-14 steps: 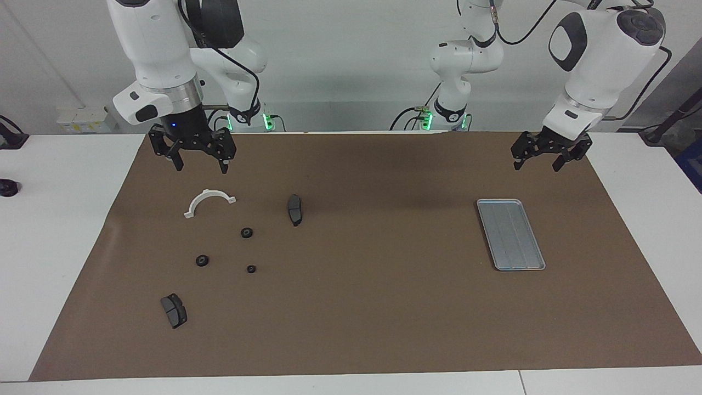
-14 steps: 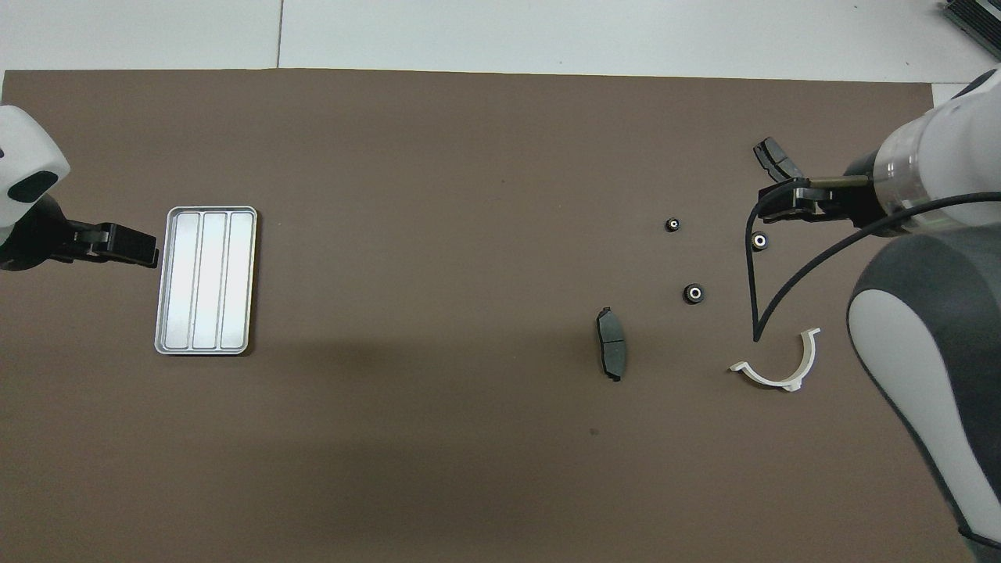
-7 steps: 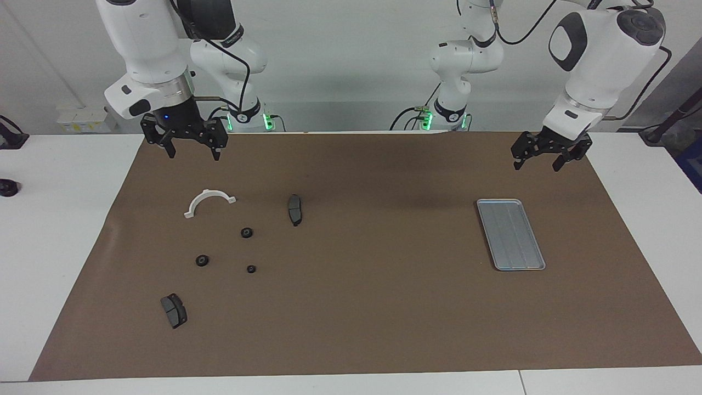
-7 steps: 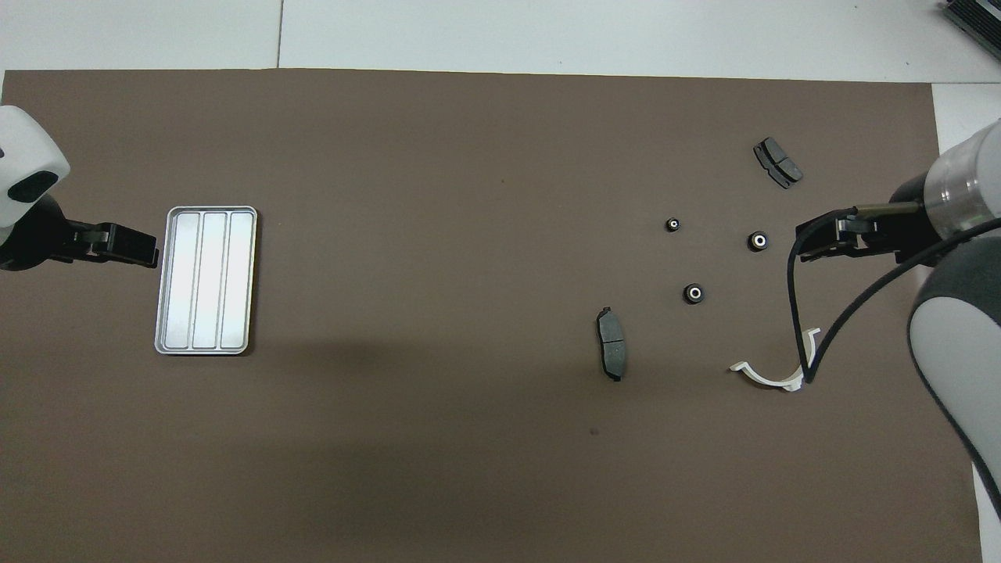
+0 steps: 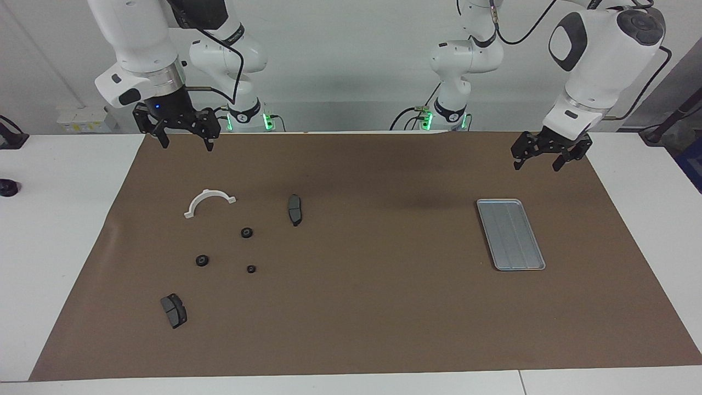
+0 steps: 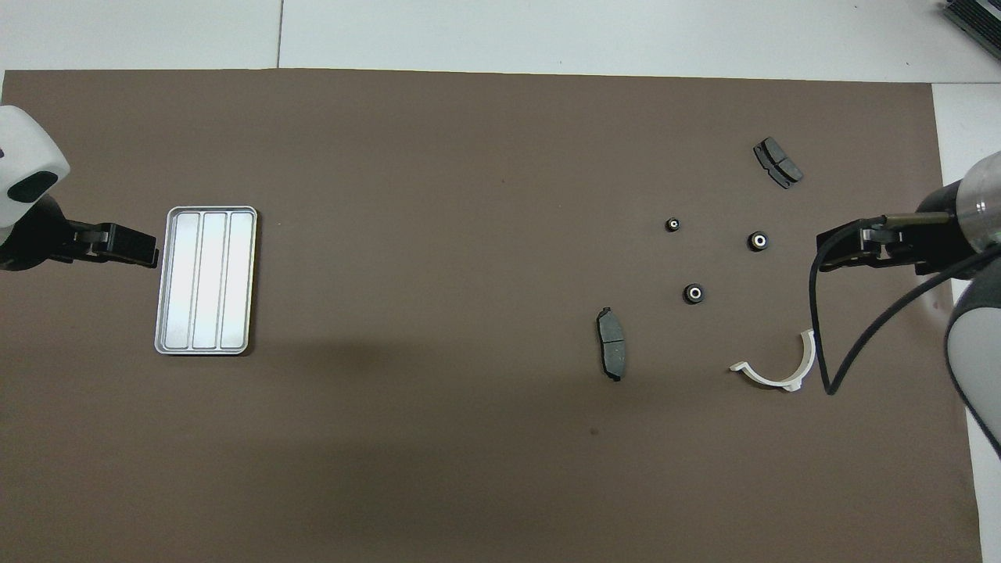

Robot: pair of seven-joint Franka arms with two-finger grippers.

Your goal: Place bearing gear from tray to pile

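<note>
— Brown mat (image 5: 356, 307) covers most of your white table (image 5: 55, 219), with a pale wall at the top of the facing view where both arm bases stand.

— Where are my grippers?

— Your right gripper (image 5: 186, 144) hangs in the upper corner of the facing view at the right arm's end, over the mat's edge nearest the robots. Its fingers stand apart and hold nothing. Your left gripper (image 5: 537, 162) hangs in the other upper corner, over the mat, higher in the frame than the tray (image 5: 510, 235). Its fingers are spread too, and nothing is between them. That arm waits.

— And the tray?

— It lies flat on the mat in the middle band of the frame, toward the left arm's end, with its long side running away from the robots. You see its ribbed base and raised rim plainly from overhead.

— Where are the gears?

— All three that you can see are on the mat at the right arm's end, well apart from the tray. One gear (image 5: 247, 232) sits just below the white half-ring bracket (image 5: 207, 192) in the facing view. A second gear (image 5: 202, 260) and a smaller third gear (image 5: 251, 269) lie lower in the frame. None of them touch.

— Anything else in the pile?

— One brake pad (image 5: 294, 209) lies beside the bracket, toward the middle of the mat. Another brake pad (image 5: 174, 310) lies lowest in the frame, farthest from the robots.
</note>
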